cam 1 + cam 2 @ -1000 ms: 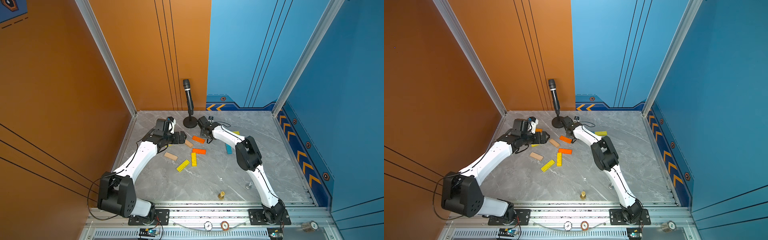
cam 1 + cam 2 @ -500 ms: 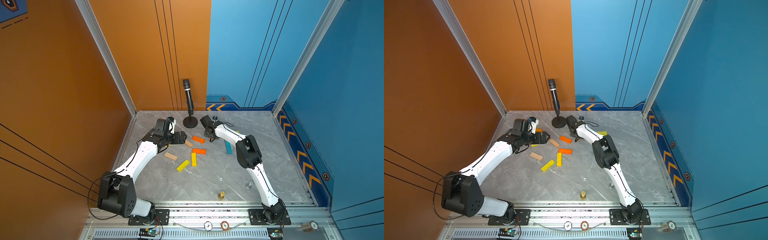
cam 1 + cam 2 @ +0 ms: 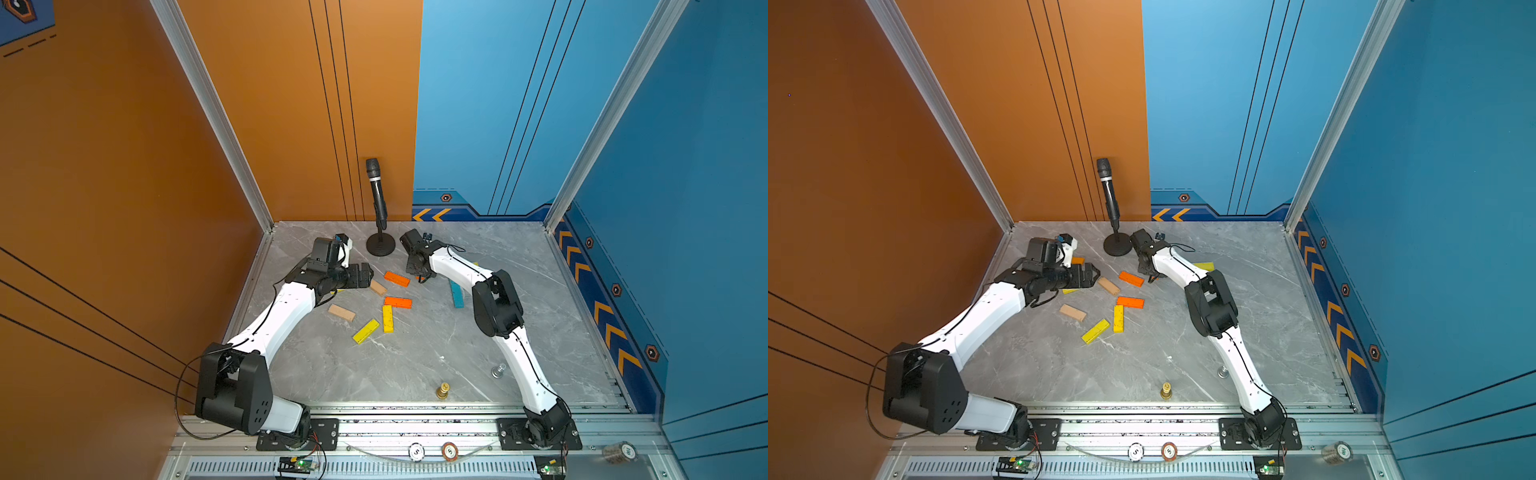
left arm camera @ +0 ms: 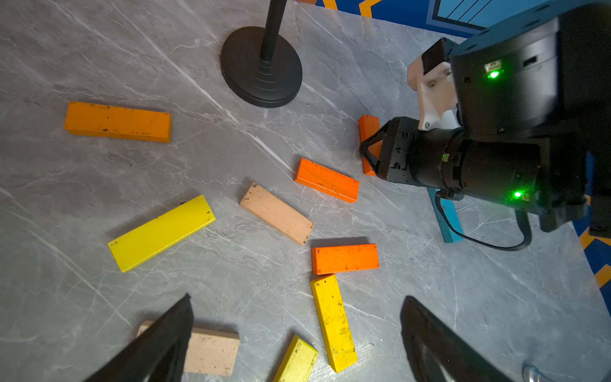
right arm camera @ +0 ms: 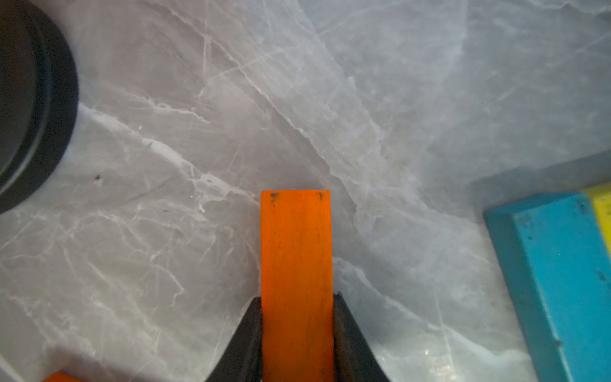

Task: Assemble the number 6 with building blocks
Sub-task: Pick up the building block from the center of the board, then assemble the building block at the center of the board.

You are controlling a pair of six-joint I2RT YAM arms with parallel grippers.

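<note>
Building blocks lie scattered on the grey marble floor: three orange (image 3: 396, 279) (image 3: 398, 302), four yellow (image 3: 387, 318) (image 3: 366, 331), two tan (image 3: 341, 312) (image 3: 378, 287) and some blue. My right gripper (image 5: 297, 297) is shut on a further orange block (image 5: 296, 248), held by its long sides low over the floor next to the microphone base. From the left wrist view, this gripper (image 4: 370, 148) hides only part of that block (image 4: 368, 127). My left gripper (image 4: 297, 299) stands wide open above the yellow and tan blocks, holding nothing.
A black microphone on a round stand (image 3: 380, 245) rises at the back centre, close to my right gripper. A gold chess piece (image 3: 443, 390) and a silver one (image 3: 498, 370) stand near the front rail. Orange and blue walls enclose the floor.
My right gripper has closed its jaws onto the orange block. The left arm and its open gripper have not moved.
</note>
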